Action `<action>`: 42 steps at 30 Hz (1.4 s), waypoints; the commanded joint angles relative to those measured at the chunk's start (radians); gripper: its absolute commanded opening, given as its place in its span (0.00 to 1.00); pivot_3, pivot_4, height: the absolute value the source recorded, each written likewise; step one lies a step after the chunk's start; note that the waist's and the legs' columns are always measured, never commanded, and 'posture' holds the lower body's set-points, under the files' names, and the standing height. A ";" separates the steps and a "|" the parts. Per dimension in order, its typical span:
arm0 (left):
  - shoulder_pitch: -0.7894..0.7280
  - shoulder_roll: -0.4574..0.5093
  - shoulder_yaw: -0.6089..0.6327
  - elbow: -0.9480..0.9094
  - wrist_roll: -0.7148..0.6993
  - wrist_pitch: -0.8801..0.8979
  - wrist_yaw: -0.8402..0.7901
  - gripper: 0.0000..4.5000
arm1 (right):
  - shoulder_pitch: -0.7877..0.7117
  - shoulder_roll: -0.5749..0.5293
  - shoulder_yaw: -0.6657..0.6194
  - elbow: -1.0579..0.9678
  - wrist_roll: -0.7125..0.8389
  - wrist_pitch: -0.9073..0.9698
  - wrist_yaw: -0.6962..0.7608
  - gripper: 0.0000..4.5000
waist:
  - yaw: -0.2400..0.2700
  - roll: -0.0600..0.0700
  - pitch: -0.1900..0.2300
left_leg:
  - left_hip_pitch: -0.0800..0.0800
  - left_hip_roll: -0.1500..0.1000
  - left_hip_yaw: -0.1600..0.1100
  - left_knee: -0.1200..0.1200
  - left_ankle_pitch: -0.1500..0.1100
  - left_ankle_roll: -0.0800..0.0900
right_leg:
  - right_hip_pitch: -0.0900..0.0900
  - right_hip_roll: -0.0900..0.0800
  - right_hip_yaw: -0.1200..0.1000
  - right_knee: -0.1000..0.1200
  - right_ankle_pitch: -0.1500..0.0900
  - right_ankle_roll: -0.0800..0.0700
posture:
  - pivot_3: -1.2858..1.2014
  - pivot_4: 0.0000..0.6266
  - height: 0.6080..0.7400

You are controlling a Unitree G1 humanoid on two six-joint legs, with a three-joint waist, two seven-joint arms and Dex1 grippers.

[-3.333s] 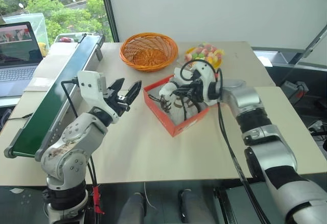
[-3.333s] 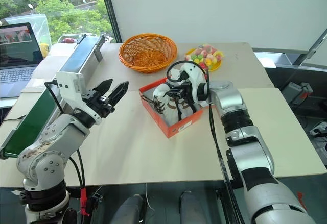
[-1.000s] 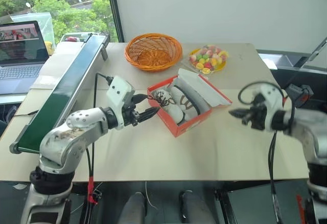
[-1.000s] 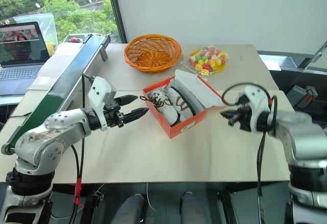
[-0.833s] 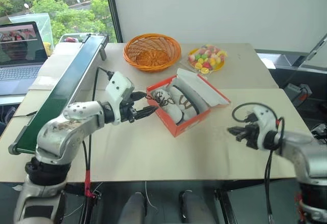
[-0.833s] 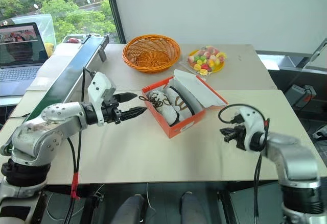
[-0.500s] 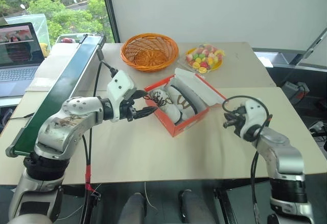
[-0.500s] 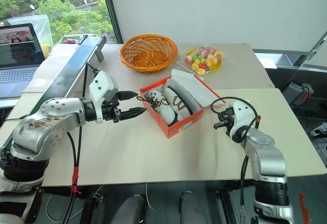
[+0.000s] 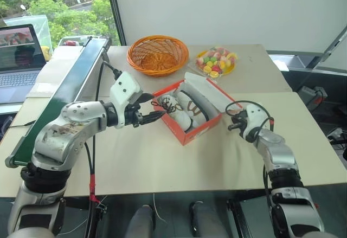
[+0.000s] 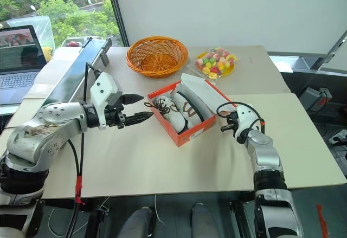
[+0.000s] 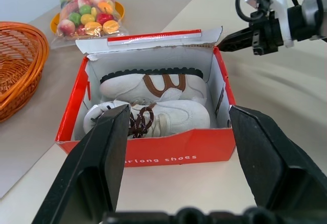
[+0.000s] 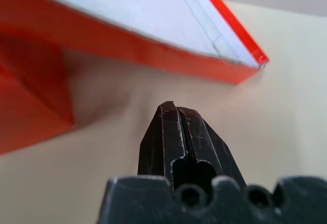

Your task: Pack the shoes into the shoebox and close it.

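Two shoes (image 11: 153, 101) lie side by side in the open shoebox (image 11: 153, 152) mid-surface (image 9: 162, 156); left wrist view reads "shoes" on its red front. Left claw (image 9: 154, 114) gapes wide beside it; right claw (image 12: 179, 127), pinched shut, sits under the raised lid (image 12: 127, 25).

I see bare surface (image 9: 162, 162) in front of shoebox (image 9: 187, 135), free passage there. Left pincer (image 9: 154, 116), fingers spread, just beside box's left end; shoes (image 11: 153, 101) fill box inside, no room between them. Lid (image 9: 209, 94) tilted half-open over right side, overhanging; my right pincer (image 10: 226, 125), fingers pressed together, sits low near surface under lid edge, small gap there. Behind box: basket (image 9: 157, 53) and candy bag (image 9: 217, 60) block far side. Conveyor (image 9: 59, 97) walls off left edge. Right part of surface open.
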 commanded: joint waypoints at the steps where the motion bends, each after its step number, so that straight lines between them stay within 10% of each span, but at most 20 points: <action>1: -0.007 0.006 0.033 -0.041 -0.001 0.007 0.016 0.73 | -0.092 0.014 -0.008 0.137 -0.002 -0.137 0.018 0.01 | -0.002 0.000 0.000 | 0.001 0.000 0.000 0.000 0.000 0.000 | 0.000 0.000 0.000 0.000 0.000 0.000 | 0.52 0.24 1.00; 12: 0.007 0.004 0.046 -0.067 -0.002 0.022 0.037 0.73 | -0.149 0.096 -0.101 0.168 0.158 -0.435 0.149 0.01 | -0.018 0.000 0.000 | 0.000 0.000 0.000 0.000 0.000 0.000 | 0.000 0.000 0.001 0.000 0.000 0.000 | 0.52 0.24 1.00; 27: -0.017 -0.018 0.031 -0.034 0.013 0.000 0.036 0.73 | -0.015 0.076 0.099 -0.305 0.309 0.038 0.416 0.01 | -0.015 0.001 0.000 | 0.003 0.000 0.000 0.000 0.000 0.000 | 0.000 0.001 0.002 0.006 0.000 0.000 | 0.52 0.24 1.00; 42: 0.045 -0.040 0.039 -0.053 0.070 0.014 0.142 0.73 | -0.331 0.192 0.234 0.187 0.057 -0.146 0.387 0.01 | -0.017 0.000 0.000 | 0.003 0.000 0.001 0.000 0.000 0.000 | -0.001 0.001 0.003 0.006 0.000 0.000 | 0.52 0.24 1.00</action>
